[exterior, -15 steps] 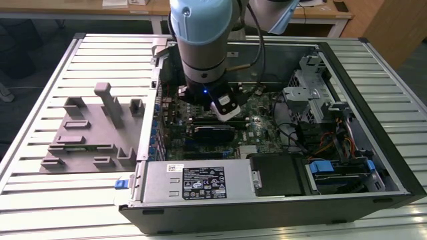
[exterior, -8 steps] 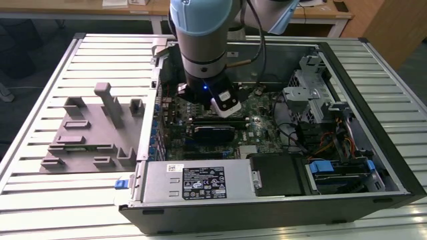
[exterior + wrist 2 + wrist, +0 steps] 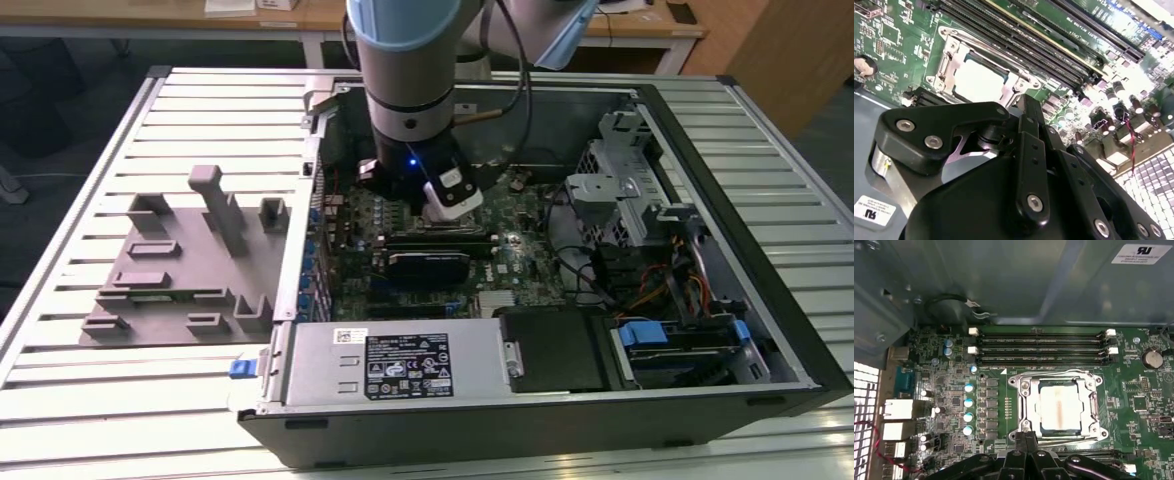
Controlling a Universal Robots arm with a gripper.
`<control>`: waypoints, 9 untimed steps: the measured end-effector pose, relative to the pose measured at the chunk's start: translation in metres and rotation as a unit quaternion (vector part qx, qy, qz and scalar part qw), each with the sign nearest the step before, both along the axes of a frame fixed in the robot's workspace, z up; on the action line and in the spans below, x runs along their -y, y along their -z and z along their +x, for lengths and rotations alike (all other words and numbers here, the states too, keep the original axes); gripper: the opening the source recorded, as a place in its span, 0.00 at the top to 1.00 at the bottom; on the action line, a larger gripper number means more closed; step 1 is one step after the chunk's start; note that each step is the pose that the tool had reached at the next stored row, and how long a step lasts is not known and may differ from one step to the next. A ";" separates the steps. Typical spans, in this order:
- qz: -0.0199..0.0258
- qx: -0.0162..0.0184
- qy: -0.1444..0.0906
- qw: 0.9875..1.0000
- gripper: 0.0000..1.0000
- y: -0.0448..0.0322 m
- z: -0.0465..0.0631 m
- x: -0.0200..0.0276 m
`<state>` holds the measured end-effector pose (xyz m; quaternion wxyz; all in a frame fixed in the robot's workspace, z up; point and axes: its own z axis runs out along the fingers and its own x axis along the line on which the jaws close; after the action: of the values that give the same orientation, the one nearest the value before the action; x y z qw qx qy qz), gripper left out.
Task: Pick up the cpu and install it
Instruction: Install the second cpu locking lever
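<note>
Silvery cpu (image 3: 1060, 409) sits square in the socket (image 3: 1026, 412), just ahead of the gripper (image 3: 1026, 437), whose fingertips meet, holding nothing

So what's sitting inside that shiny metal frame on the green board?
The cpu, a pale silvery square, lies inside the socket frame on the motherboard. The frame's edges overlap its rim, and whatever lies beneath the chip is covered.
</note>
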<state>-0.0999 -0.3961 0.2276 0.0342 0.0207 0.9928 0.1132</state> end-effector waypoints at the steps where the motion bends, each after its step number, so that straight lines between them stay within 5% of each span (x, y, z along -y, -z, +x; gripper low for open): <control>1: -0.003 0.000 0.000 1.000 0.89 0.0004 0.001 -0.0012; 9: -0.022 0.000 0.000 1.000 0.89 0.0051 0.012 -0.0139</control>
<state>-0.0878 -0.3822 0.2225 0.0346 0.0201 0.9950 0.0911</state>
